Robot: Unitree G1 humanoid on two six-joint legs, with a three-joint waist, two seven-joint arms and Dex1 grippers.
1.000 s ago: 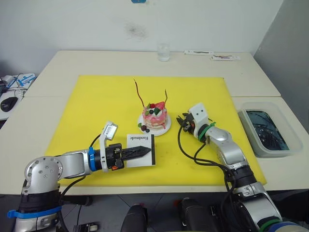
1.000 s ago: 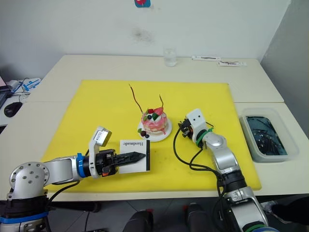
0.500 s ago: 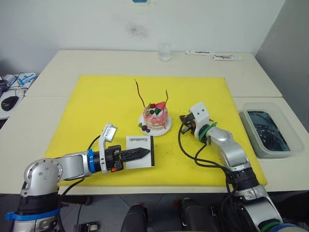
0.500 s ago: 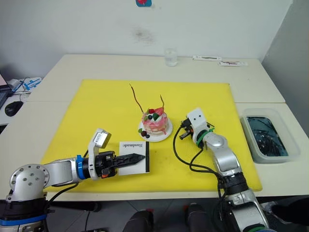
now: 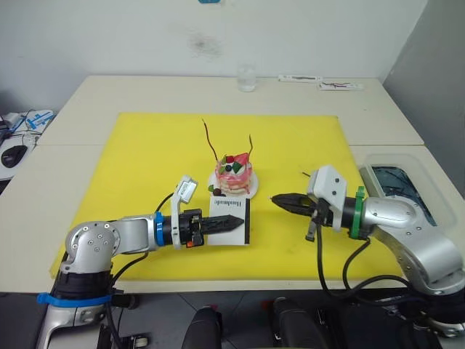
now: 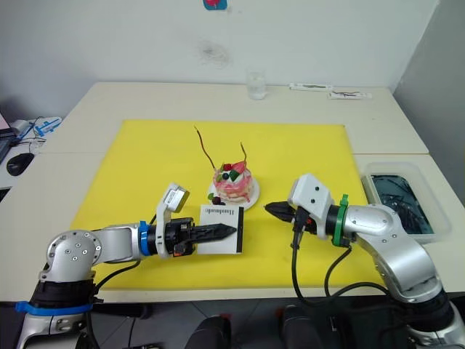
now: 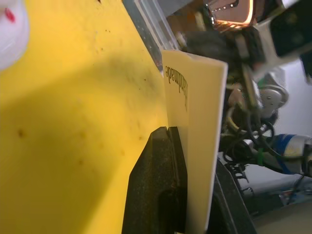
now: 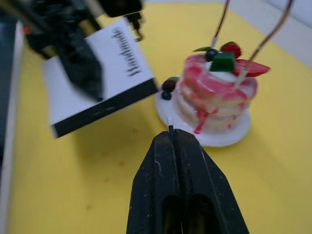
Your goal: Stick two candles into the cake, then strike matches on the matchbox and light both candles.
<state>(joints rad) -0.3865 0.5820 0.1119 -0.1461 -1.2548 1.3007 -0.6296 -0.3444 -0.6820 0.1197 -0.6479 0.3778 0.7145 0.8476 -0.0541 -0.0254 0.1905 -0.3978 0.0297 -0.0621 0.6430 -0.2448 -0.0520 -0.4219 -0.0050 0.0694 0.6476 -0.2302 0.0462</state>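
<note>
Both candles (image 5: 209, 139) stand in the cake (image 5: 233, 174), mid yellow mat (image 5: 145, 153). Your left hand (image 5: 234, 224) is clamped on the matchbox (image 5: 229, 220), held just in front of the cake. Your right hand (image 5: 280, 199) is pinched on a match (image 8: 170, 127), tip near the box. Keep box steady w/ strip facing right hand; drag the match head firmly along it, stroke away from the cake.

Cake (image 5: 233, 174) sits mid-mat (image 5: 145, 160) on the table (image 5: 80, 94), both candles (image 5: 209, 140) standing in it. Matchbox (image 5: 230, 220) at the cake's 6 o'clock, just beside its plate, clamped in the left tool (image 5: 231, 224) coming in from 8 o'clock. Right tool (image 5: 278, 198) at the cake's 4 o'clock, tip pointing toward the plate, near it. Glass (image 5: 247, 78) off at 12 o'clock beyond the mat. Tray (image 5: 378, 163) at 3 o'clock, off the mat.
</note>
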